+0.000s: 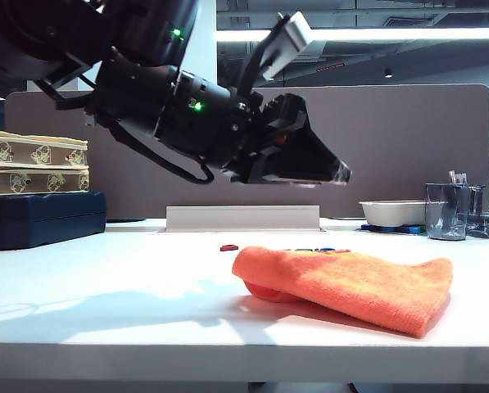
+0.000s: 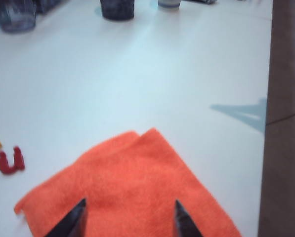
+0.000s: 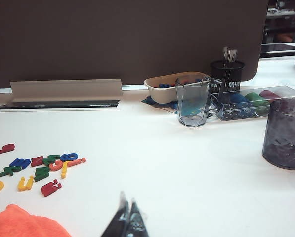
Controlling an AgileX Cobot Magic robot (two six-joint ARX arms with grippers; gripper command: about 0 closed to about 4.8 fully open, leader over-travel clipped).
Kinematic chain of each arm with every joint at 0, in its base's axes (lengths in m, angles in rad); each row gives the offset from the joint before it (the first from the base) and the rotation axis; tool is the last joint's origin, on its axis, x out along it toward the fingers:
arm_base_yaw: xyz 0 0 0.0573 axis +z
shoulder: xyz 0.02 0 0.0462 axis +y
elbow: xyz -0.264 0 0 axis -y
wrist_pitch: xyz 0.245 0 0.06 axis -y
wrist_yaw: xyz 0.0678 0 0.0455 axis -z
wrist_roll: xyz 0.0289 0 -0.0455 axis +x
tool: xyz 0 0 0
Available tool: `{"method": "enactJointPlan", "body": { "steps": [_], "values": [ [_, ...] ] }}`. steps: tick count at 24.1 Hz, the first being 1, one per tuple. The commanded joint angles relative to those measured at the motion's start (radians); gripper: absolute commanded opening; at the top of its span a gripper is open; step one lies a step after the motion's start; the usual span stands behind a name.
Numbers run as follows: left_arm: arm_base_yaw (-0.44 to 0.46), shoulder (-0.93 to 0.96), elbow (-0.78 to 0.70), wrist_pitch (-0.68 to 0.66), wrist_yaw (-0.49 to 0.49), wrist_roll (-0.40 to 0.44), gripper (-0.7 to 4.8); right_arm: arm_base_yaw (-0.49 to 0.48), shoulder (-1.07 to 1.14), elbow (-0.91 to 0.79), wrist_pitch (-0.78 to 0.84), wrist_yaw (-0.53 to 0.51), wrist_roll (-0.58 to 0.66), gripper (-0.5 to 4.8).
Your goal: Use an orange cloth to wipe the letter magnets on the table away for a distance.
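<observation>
The orange cloth (image 1: 350,286) lies bunched on the white table (image 1: 105,303), right of the middle. It also fills the near part of the left wrist view (image 2: 132,187). My left gripper (image 1: 338,173) hangs in the air well above it, open, with its two dark fingertips (image 2: 80,207) spread over the cloth and nothing between them (image 2: 130,207). The letter magnets (image 3: 38,170) lie scattered just behind the cloth, in red, blue, green and yellow; a red one (image 2: 11,162) sits beside the cloth's edge. My right gripper (image 3: 127,205) is shut and empty, high over bare table beside the cloth's corner (image 3: 23,222).
At the back right stand a clear glass mug (image 3: 192,103), a dark tumbler (image 3: 285,133), a shallow bowl (image 3: 169,86), a black pen holder (image 3: 226,74) and a clear box (image 3: 256,101). A dark blue case (image 1: 39,217) with stacked boxes sits at the back left. A grey partition (image 1: 408,139) closes the far side.
</observation>
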Motion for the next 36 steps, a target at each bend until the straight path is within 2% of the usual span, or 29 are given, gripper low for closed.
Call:
{"method": "enactJointPlan", "body": {
  "steps": [1, 4, 5, 7, 15, 18, 21, 26, 27, 29, 36],
  "values": [
    [-0.002, 0.021, 0.039, -0.099, -0.004, -0.024, 2.15, 0.000, -0.003, 0.010, 0.005, -0.002, 0.002, 0.00],
    [-0.009, 0.042, 0.067, -0.152, -0.003, -0.025, 2.21, 0.000, -0.003, 0.011, 0.005, -0.002, 0.002, 0.00],
    [-0.013, 0.052, 0.074, -0.156, 0.003, -0.025, 2.56, 0.000, -0.003, 0.011, 0.005, -0.002, 0.002, 0.00],
    [-0.022, 0.062, 0.075, -0.152, -0.005, -0.025, 2.70, 0.000, -0.003, 0.011, 0.005, -0.002, 0.002, 0.00],
    [-0.068, 0.131, 0.127, -0.205, -0.039, -0.024, 2.84, 0.000, -0.003, 0.012, 0.005, -0.003, 0.003, 0.00],
    [-0.073, 0.165, 0.169, -0.259, -0.073, -0.024, 3.12, 0.000, -0.003, 0.014, 0.005, -0.010, 0.003, 0.00],
    [-0.077, 0.212, 0.227, -0.315, -0.109, -0.018, 3.14, 0.000, -0.003, 0.015, 0.005, -0.021, 0.003, 0.00],
    [-0.078, 0.245, 0.276, -0.335, -0.161, -0.016, 3.13, 0.000, -0.003, 0.015, 0.005, -0.042, 0.003, 0.00],
    [-0.078, 0.245, 0.277, -0.333, -0.175, -0.016, 3.07, 0.000, -0.003, 0.015, 0.005, -0.042, 0.003, 0.00],
    [-0.077, 0.245, 0.277, -0.331, -0.176, -0.016, 2.21, 0.000, -0.003, 0.015, 0.005, -0.043, 0.003, 0.00],
    [-0.082, 0.245, 0.277, -0.312, -0.176, -0.017, 0.50, 0.000, -0.003, 0.015, 0.005, -0.043, 0.003, 0.00]
  ]
}}
